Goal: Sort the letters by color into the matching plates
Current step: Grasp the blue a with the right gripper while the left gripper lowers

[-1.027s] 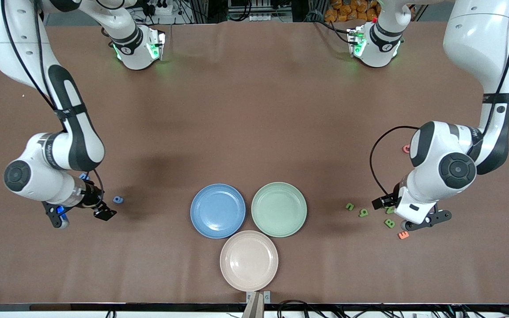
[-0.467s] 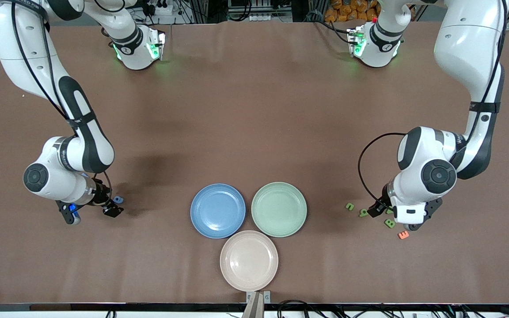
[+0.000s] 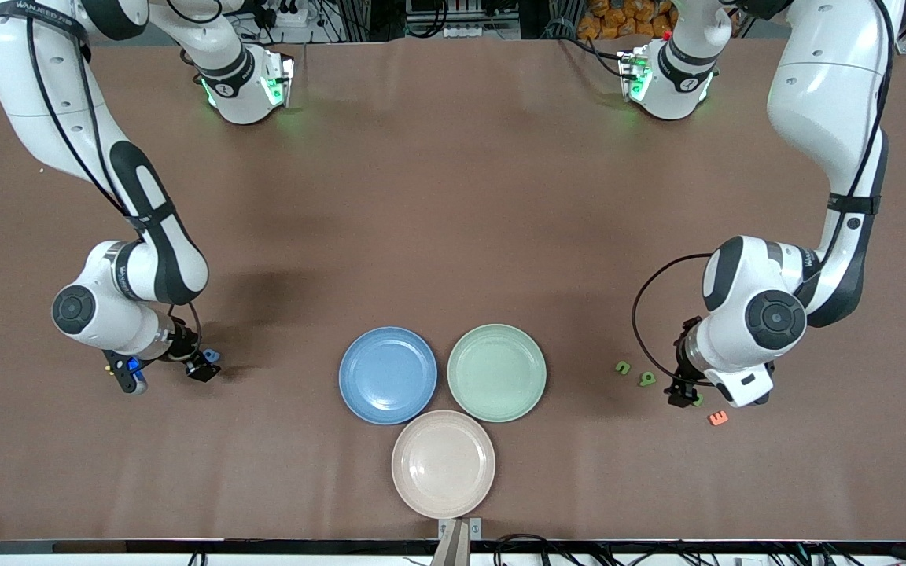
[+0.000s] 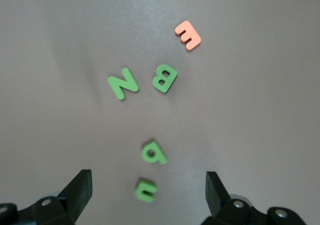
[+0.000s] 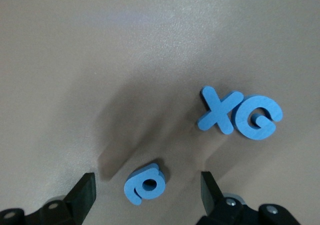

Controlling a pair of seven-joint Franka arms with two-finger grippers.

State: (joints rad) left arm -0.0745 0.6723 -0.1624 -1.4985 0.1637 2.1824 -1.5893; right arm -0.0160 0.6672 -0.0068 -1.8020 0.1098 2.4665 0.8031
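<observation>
Both arms drop in closer: right gripper (image 5: 145, 197), spread, straddles the blue e (image 5: 145, 185) at twelve o'clock; left gripper (image 4: 147, 200), spread, hovers over the green letters (image 4: 150, 155)

Three plates sit together: one blue plate (image 3: 388, 375), one mint green plate (image 3: 496, 373), one beige plate (image 3: 443, 463). Four green letters show: an N (image 4: 122, 84), a B (image 4: 164, 78), and two rounded ones (image 4: 154, 153) (image 4: 146, 190). One orange E (image 4: 188, 35). Three blue letters: X (image 5: 218, 110), G (image 5: 257, 117), and a rounded one (image 5: 145, 184).
</observation>
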